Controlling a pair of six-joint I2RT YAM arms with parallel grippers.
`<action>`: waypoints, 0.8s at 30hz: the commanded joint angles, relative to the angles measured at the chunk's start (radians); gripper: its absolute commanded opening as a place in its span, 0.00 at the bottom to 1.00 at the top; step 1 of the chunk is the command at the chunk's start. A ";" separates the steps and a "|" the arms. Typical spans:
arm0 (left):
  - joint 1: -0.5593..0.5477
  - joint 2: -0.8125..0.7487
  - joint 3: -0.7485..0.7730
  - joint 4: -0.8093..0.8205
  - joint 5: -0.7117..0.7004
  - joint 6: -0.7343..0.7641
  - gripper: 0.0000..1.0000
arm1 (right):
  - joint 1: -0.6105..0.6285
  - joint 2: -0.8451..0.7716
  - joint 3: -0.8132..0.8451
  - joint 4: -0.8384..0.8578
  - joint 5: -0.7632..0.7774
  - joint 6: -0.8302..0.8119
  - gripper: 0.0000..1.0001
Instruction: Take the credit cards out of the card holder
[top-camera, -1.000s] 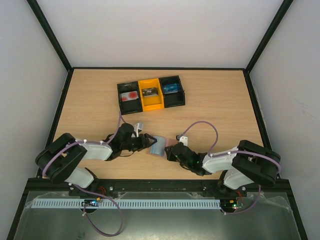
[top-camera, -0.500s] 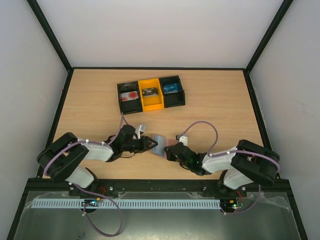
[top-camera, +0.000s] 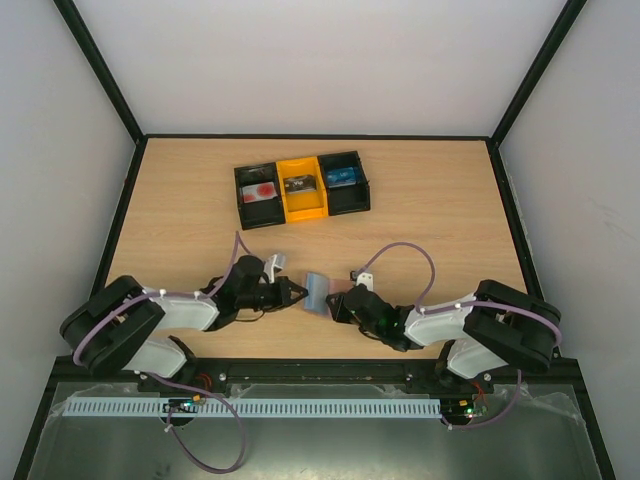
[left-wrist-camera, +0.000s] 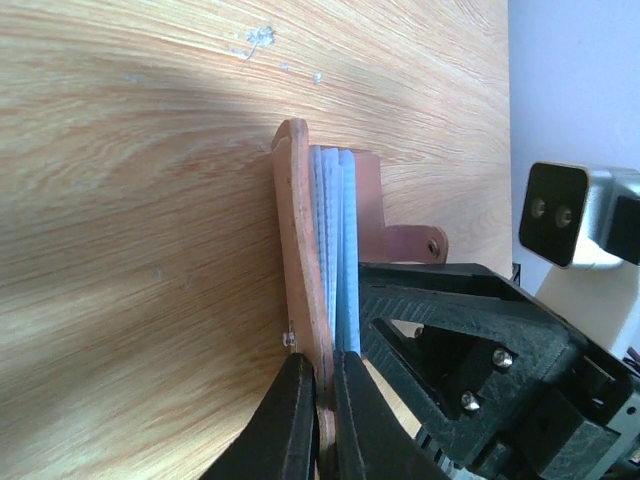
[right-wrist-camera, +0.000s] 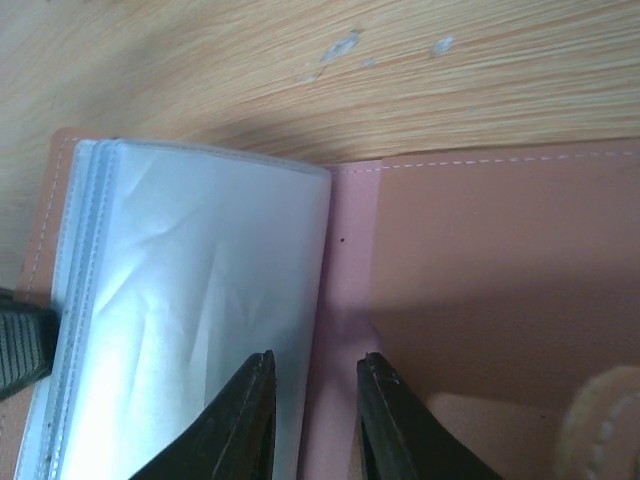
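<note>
Pale wood-grain tabletop fills a white-walled enclosure with black framing. At the near edge both arms reach inward and meet at about 6 o'clock on the tabletop, where the card holder lies between them. The left pincer, at the holder's 9 o'clock, is clamped on the edge of one pinkish-brown cover. In the left wrist view its two black fingers are closed tight on that cover, which stands up from the wood with blue-grey leaves beside it. The right pincer sits at the holder's 4 o'clock. From the right wrist its fingers stand a narrow gap apart over the pink fold, with clear sleeves at their 9 o'clock; whether they pinch anything I cannot tell. What the sleeves hold cannot be made out. Farther back, around 11 o'clock, rests a black-and-yellow tray with three compartments. A pale card with a red round mark lies in the left one, and small items lie in the other two.
</note>
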 joint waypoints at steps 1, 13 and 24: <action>-0.004 -0.052 -0.032 -0.017 -0.022 0.021 0.03 | 0.005 -0.036 0.005 -0.092 -0.058 -0.025 0.28; -0.039 -0.239 -0.087 -0.175 -0.127 0.020 0.03 | 0.013 -0.150 0.061 -0.117 -0.191 -0.010 0.69; -0.080 -0.267 -0.094 -0.209 -0.162 0.005 0.03 | 0.048 -0.059 0.146 -0.158 -0.203 -0.018 0.75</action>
